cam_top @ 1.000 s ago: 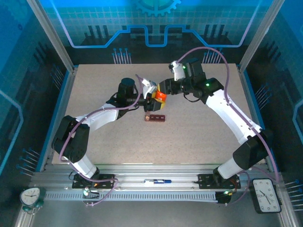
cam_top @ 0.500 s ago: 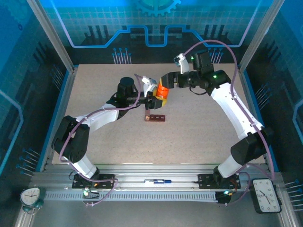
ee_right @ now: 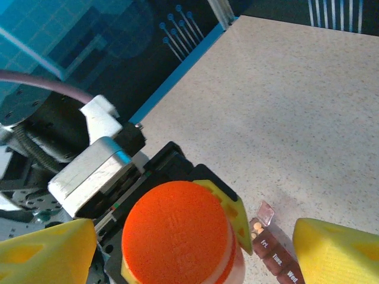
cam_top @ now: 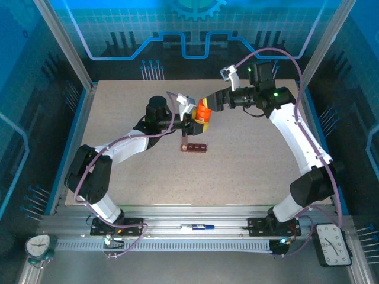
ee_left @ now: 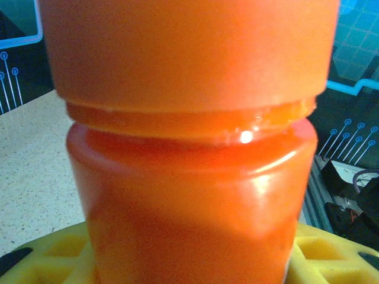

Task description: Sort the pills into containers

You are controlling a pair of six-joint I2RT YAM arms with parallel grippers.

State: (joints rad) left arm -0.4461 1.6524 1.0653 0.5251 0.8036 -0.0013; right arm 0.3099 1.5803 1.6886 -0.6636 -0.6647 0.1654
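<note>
Orange plastic pill bottle [cam_top: 203, 115], topped by an orange cap [ee_right: 176, 229], sits clamped in the left gripper [cam_top: 193, 122]. The gripper's jaws are about half closed, with their yellow pads [ee_left: 331, 254] pressed against the bottle's lower sides. The right gripper [cam_top: 209, 104] lies at about 2 o'clock from the bottle in the overhead view. Its jaws are spread wide, and the yellow fingertips [ee_right: 46, 251] stand either side of the cap with a clear gap on each side, holding nothing. A small dark red-brown bar of four square compartments [cam_top: 194, 147] lies flat on the beige speckled table [cam_top: 254, 177]. It is near the bottle at roughly 6 o'clock, long side running 3 to 9 o'clock. From the right wrist, the bar shows at 4 o'clock from the cap. Its end lid is tipped up over a few small tan pills [ee_right: 256, 227], and the neighbouring lids are shut and carry white day labels.
</note>
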